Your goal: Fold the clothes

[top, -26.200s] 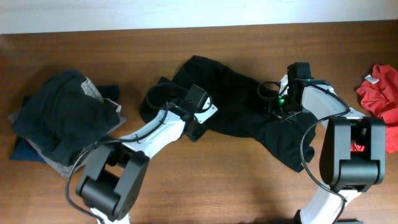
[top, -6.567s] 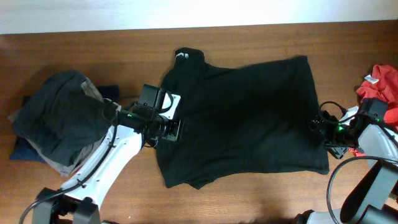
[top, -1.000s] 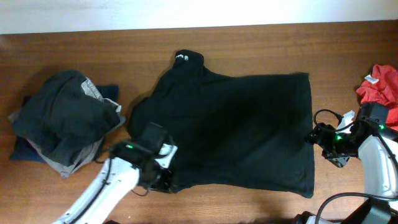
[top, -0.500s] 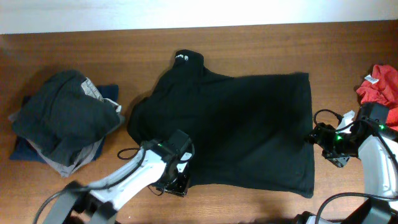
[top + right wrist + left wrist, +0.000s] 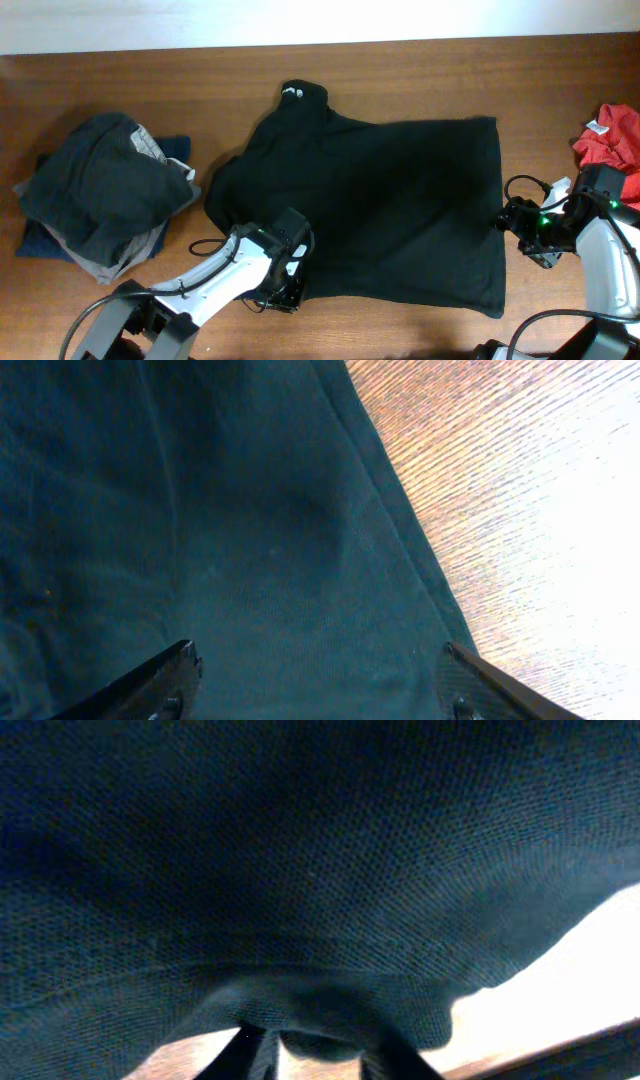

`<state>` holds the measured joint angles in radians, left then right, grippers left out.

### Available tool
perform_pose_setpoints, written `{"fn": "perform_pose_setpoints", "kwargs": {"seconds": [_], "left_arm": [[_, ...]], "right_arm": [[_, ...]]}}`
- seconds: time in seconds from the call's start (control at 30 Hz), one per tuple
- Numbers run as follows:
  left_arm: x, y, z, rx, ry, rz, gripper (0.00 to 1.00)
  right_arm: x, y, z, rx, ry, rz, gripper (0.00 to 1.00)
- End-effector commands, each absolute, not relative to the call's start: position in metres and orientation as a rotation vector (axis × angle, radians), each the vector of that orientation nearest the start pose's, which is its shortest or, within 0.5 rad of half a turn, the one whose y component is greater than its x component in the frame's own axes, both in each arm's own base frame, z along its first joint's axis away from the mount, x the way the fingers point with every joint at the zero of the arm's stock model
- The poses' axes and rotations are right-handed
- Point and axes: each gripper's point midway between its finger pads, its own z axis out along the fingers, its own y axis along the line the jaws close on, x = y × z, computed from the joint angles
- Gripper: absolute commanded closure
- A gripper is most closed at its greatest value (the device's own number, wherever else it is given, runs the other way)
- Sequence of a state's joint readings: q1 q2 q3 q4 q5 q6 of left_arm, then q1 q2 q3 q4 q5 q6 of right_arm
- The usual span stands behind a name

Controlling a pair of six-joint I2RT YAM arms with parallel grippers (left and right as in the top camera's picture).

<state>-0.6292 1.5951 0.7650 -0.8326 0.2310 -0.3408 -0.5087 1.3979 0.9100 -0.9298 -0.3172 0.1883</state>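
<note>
While right fingers [image 5: 160,678] stay spread, left fingers [image 5: 243,1058] now pinching clothes [image 5: 400,200]

left arm [image 5: 215,285] comes in low from bottom-left, elbow folded, forearm running diagonally up-right, wrist tipped down. left gripper [image 5: 285,295]: jaws drawn close together, and the wrist view shows a bunched fold of the clothes [image 5: 320,870] pinched between the fingers [image 5: 248,1055]. right arm [image 5: 600,270] rises from the bottom-right corner, forearm along the right edge, wrist bent to point left, small green light lit on it. right gripper [image 5: 508,220] aims left and hovers above the table. Its jaws are spread wide, fingertips [image 5: 175,665] far apart at the lower corners of the wrist view, gripping nothing.
</note>
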Motion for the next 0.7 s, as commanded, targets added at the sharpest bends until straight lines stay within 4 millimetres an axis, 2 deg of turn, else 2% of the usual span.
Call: {"fn": "perform_pose_setpoints", "kwargs": {"seconds": [0.0,0.03,0.17,0.27,0.3,0.4,0.53,0.67], "left_arm": [[0.158,-0.155,-0.006,0.455,3.265,-0.206,0.94],[0.158,-0.155,-0.006,0.455,3.266,-0.206,1.0],[0.154,-0.155,0.001,0.451,3.3,-0.204,1.0],[0.143,-0.155,0.026,0.445,3.384,-0.213,1.0],[0.139,-0.152,0.04,0.447,3.415,-0.186,1.0],[0.136,-0.149,0.075,0.56,3.425,-0.167,1.0],[0.159,-0.14,0.099,0.596,3.311,-0.023,1.0],[0.184,-0.135,0.104,0.594,3.203,0.073,1.0]], "right_arm": [[0.248,-0.078,0.076,0.972,2.751,0.41,0.21],[0.248,-0.078,0.076,0.973,2.751,0.41,0.21],[0.248,-0.078,0.076,0.974,2.752,0.411,0.21],[0.248,-0.078,0.076,0.975,2.752,0.411,0.21],[0.247,-0.078,0.076,0.976,2.754,0.411,0.21],[0.247,-0.078,0.076,0.976,2.754,0.411,0.21],[0.246,-0.077,0.075,0.98,2.759,0.414,0.21],[0.241,-0.074,0.074,0.994,2.779,0.423,0.21]]}}
